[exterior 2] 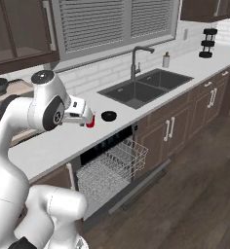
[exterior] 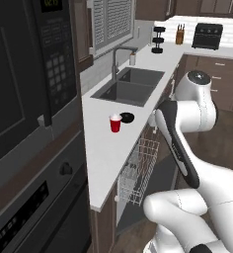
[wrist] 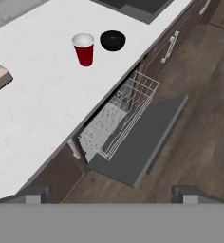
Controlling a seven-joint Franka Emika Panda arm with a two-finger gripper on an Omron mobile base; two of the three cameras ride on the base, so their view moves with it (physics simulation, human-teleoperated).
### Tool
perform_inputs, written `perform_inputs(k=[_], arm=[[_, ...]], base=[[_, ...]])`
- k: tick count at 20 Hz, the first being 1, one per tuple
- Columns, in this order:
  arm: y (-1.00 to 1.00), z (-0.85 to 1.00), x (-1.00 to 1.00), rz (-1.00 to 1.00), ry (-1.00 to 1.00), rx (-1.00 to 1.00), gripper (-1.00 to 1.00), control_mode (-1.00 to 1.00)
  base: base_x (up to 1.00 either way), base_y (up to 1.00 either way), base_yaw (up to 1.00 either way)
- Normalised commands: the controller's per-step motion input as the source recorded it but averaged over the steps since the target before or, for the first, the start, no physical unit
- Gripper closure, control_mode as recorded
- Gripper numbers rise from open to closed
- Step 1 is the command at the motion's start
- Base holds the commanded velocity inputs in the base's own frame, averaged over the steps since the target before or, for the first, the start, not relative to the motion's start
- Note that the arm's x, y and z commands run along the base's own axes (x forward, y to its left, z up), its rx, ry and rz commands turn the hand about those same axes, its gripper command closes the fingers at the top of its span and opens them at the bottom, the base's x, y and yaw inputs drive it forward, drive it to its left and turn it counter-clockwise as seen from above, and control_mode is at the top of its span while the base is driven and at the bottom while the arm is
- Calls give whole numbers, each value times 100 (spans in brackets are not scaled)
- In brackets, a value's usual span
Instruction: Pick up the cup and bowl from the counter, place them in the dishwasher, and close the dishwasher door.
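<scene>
From the left base view, the cup (exterior: 115, 123) stands upright on the counter (exterior: 101, 153) with the bowl (exterior: 127, 117) just beside it, near the sink (exterior: 130, 85). From the right base view, the dishwasher (exterior 2: 109, 168) gapes with its rack pulled out, and the hand seems to cover most of the cup. In the hand view the gripper (wrist: 112, 193) hangs spread and empty above the lowered dishwasher door (wrist: 142, 142).

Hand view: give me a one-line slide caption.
Red cup and black bowl wait side by side on the white counter above the open dishwasher, rack pulled out.

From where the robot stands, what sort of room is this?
A home kitchen, rendered by computer. A white counter runs past a dark sink with a tap, an open dishwasher shows its wire rack, and a built-in oven sits at the left.
</scene>
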Motion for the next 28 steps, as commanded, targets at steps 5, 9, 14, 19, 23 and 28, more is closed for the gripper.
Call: perform_inputs(k=[5, 9, 14, 19, 23, 28], arm=[[0, 0, 0, 0, 0, 0, -100, 100], [0, 0, 0, 0, 0, 0, -100, 100], [-1, -26, 41, 0, 4, 21, -100, -100], [9, -14, 99, -6, 13, 29, -100, -100], [38, -7, 100, -15, 14, 24, -100, -100], [36, -28, 97, -11, 18, 20, -100, -100]], base=[[0, 3, 0], [0, 3, 0], [2, 0, 0], [0, 0, 0], [0, 0, 0], [0, 0, 0]])
